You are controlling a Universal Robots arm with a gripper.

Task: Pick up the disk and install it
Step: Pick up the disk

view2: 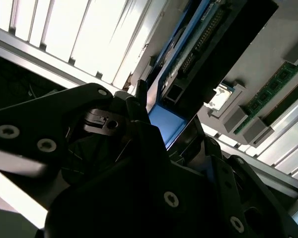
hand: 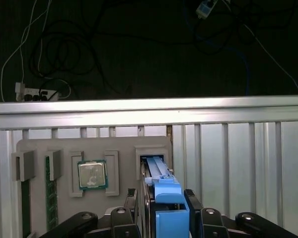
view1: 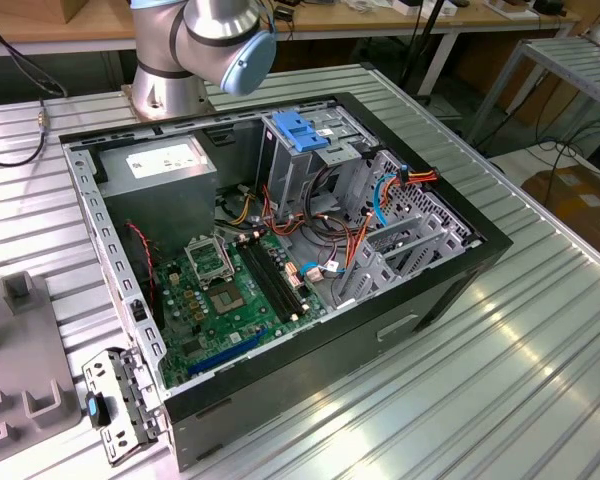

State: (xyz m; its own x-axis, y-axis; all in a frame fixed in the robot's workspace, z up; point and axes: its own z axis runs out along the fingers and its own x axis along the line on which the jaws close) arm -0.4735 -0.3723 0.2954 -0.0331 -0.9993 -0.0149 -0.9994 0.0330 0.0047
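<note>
The disk (hand: 161,181) stands on edge in a slot of a grey fixture plate (hand: 64,148), its blue plastic rail facing the camera in the first wrist view. My gripper (hand: 166,203) straddles it, one dark finger on each side, not yet closed on it. In the second wrist view the disk's blue rail (view2: 165,121) runs up between the black body parts of the gripper (view2: 156,136), and its dark circuit-board face lies beyond. In the exterior view, the open computer case (view1: 460,270) lies on the ribbed metal table.
A processor chip (hand: 93,174) and memory sticks (hand: 50,198) sit in the fixture beside the disk. In the case are a grey power-supply box (view1: 165,170), a metal drive cage with a blue latch (view1: 300,130), the motherboard (view1: 215,300) and loose cables. The arm's base (view1: 175,70) stands behind the case.
</note>
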